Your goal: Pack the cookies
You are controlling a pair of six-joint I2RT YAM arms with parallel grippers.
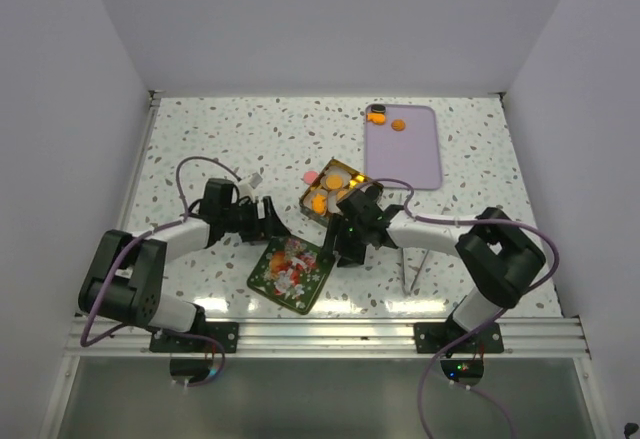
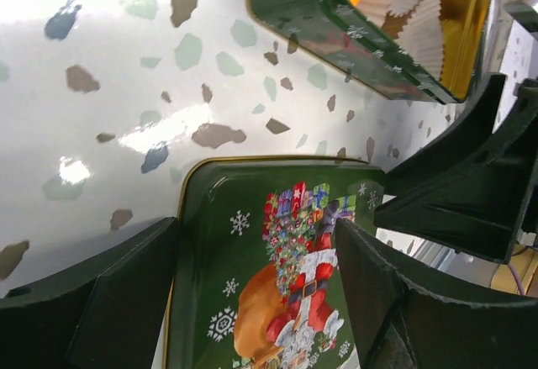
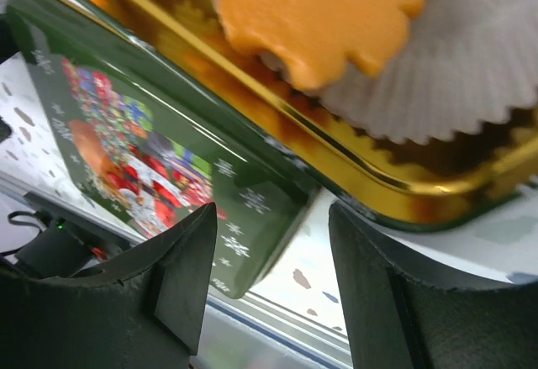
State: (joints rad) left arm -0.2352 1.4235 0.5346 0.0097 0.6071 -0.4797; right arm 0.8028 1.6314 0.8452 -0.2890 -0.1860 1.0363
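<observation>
Orange cookies [image 1: 325, 200] lie in white paper cups inside the gold-lined green tin [image 1: 311, 189] at mid-table. Two orange cookies [image 1: 398, 125] and a black one [image 1: 377, 109] lie on the purple tray [image 1: 410, 159]. A pink cookie [image 1: 309, 175] lies on the table beside the tin. My left gripper [image 1: 270, 224] is open and empty, its jaws at the green Santa lid's [image 2: 277, 285] far left corner. My right gripper [image 1: 345, 244] is open and empty, low between tin and lid. In the right wrist view an orange cookie [image 3: 319, 16] sits in a cup [image 3: 454, 75].
The Santa lid [image 1: 292, 269] lies flat near the front rail [image 1: 330, 334], close in front of the tin. The two grippers are close together over lid and tin; the right gripper shows in the left wrist view [image 2: 471, 184]. White walls enclose the speckled table.
</observation>
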